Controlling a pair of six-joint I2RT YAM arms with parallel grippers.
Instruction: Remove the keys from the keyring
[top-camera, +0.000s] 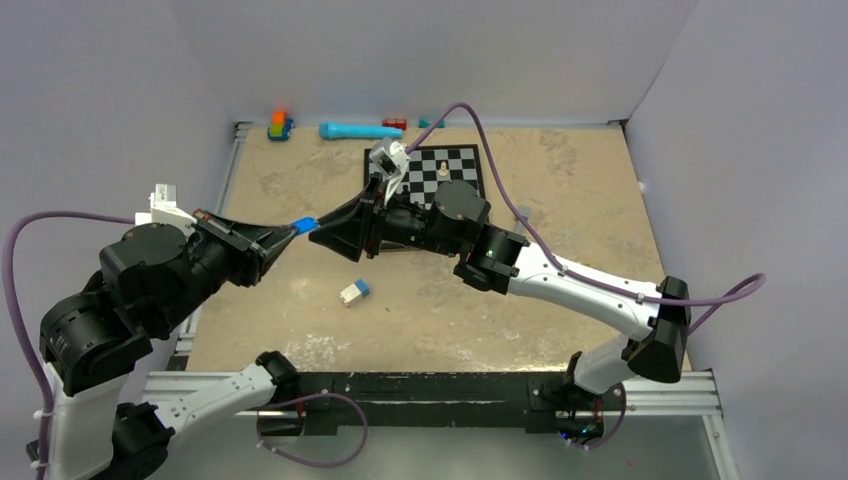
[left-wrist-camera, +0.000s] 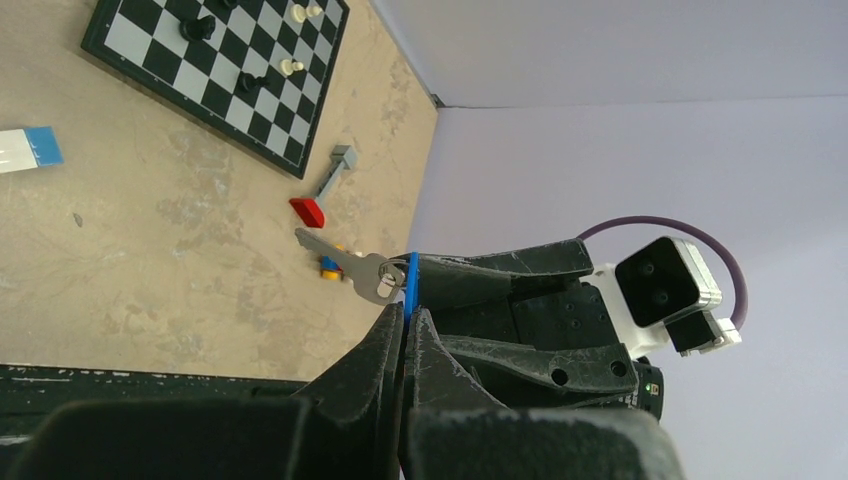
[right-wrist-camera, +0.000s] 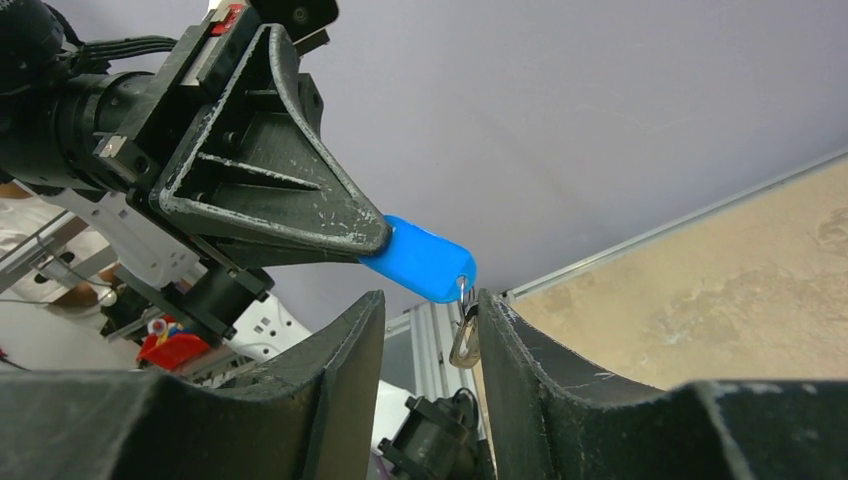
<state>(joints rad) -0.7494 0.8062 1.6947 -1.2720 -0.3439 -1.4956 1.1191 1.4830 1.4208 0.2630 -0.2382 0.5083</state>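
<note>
The left gripper (right-wrist-camera: 372, 238) is clenching the blue oval plastic head (right-wrist-camera: 420, 262) of the keys (left-wrist-camera: 350, 266) and holding it in the air above the table (top-camera: 570, 200), to the left of the chessboard (top-camera: 455, 162). A silver blade is dangling from the head's free end on a small keyring (right-wrist-camera: 463, 291). The ring is too small to read in detail.

The right gripper (top-camera: 322, 232) is meeting the left one tip to tip. Its fingers (right-wrist-camera: 350, 350) are standing apart, one on each side of the head's free end, and are gripping nothing. The hanging metal is lying just beside one finger's inner face; I cannot tell whether they are touching.

Surroundings: a blue-and-white block (top-camera: 354, 291) is lying on the table on the near side of the grippers, well apart from them. Chess pieces are standing on the board. The right arm is covering the board's near-left part in the top view. A cyan cylinder (top-camera: 360, 130) and a stacked coloured toy (top-camera: 281, 124) are lying along the back wall.
</note>
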